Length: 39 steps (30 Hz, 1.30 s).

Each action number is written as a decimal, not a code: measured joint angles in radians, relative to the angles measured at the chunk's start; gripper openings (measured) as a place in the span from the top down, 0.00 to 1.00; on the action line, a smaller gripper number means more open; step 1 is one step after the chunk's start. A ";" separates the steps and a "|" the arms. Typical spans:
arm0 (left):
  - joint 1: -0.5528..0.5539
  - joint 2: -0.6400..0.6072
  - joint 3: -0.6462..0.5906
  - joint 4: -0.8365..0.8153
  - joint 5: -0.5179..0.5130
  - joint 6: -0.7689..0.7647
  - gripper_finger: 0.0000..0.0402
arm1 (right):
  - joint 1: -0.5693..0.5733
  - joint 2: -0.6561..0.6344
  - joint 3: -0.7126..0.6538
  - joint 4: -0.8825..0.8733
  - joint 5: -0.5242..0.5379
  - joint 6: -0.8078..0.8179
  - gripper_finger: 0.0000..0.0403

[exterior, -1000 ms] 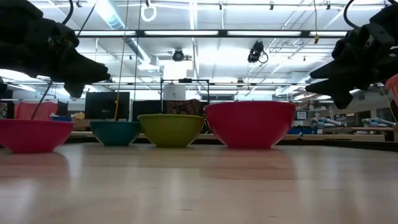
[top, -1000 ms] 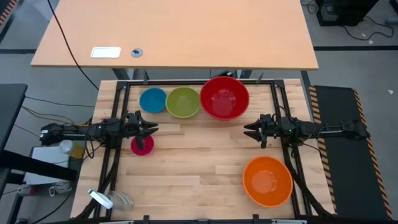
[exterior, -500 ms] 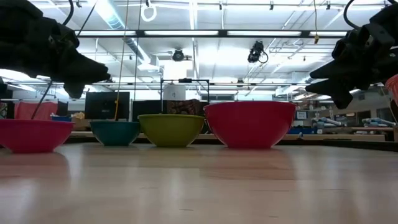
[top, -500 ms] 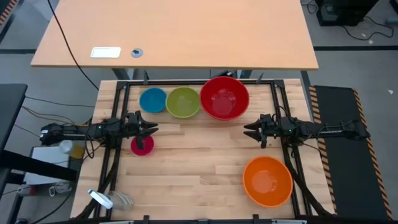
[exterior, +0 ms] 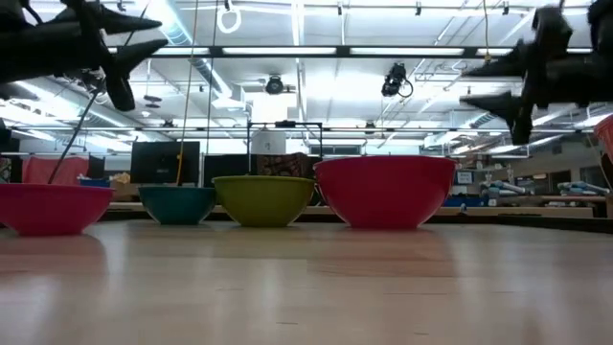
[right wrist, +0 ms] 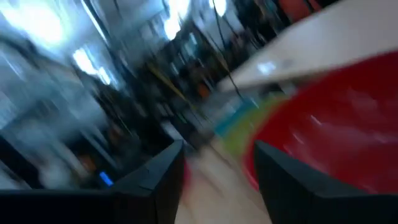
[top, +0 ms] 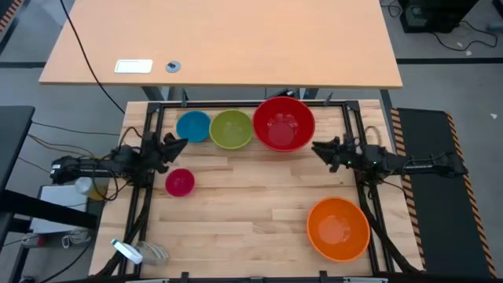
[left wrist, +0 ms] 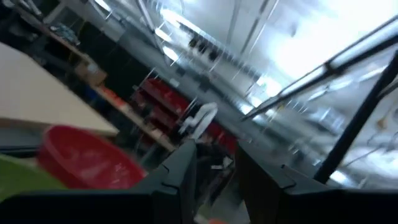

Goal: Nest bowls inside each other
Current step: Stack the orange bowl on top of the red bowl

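- My left claw (top: pixel 179 142), at left of the high view, has swung up-frame off the pink bowl (top: pixel 180 182), toward the blue bowl (top: pixel 193 126); fingers parted, nothing held.
- Blue, green bowl (top: pixel 231 130) and red bowl (top: pixel 284 123) sit in a row along the desk (top: pixel 251 204) top edge; orange bowl (top: pixel 338 228) lower right. None nested.
- Right claw (top: pixel 321 147), released and empty, has turned toward the red bowl.
- I judge both arms to be only starting their approach.

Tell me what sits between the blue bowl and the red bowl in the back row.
The yellow-green bowl sits between the blue bowl and the red bowl; both the high and low views show it.
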 joint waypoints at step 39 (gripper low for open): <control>-0.003 0.267 0.504 -0.594 -0.129 -0.059 0.64 | -0.016 0.447 0.617 -0.518 -0.380 0.044 0.59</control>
